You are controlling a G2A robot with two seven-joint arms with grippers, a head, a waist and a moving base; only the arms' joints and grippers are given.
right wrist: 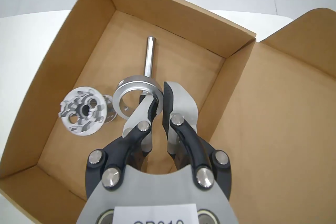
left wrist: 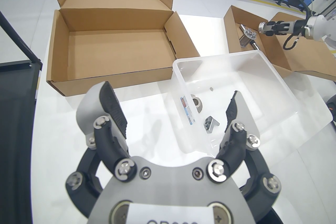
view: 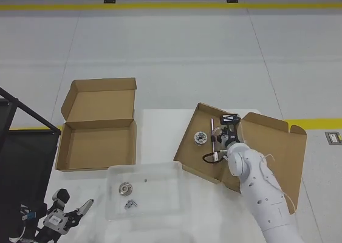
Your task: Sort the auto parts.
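Right claw point(right wrist: 158, 96) nearly closed, pinching wall of ring point(right wrist: 131, 84): one finger inside, other outside, just thin rim between pads. Holds ring tilted, well above right box point(right wrist: 183, 17), over near end of rod point(right wrist: 149, 57) and just beside toothed wheel point(right wrist: 82, 110); ring touches neither rod nor box floor. Weakest pt prob. the grip: smooth metal, narrow bite, well off-centre, so could swivel or slip out w/ any jolt. If let go as is, likely lands across rod, then tips or rolls vs. wheel. If pushed lower, could knock rod or scrape cardboard. Above box walls on three sides, open lid point(right wrist: 288, 104) on fourth; needs no lift to get clear. Left claw point(left wrist: 170, 89) wide open, nothing in it, hanging near corner of clear tub point(left wrist: 223, 56). In tub: round bush point(left wrist: 197, 103), small bracket point(left wrist: 211, 124), tiny bit point(left wrist: 211, 88) farther in. Second box point(left wrist: 113, 43) just beyond tub, flap up. Tub wall between left claw and bracket, so needs approach from above; side approach prob. shoves light tub.
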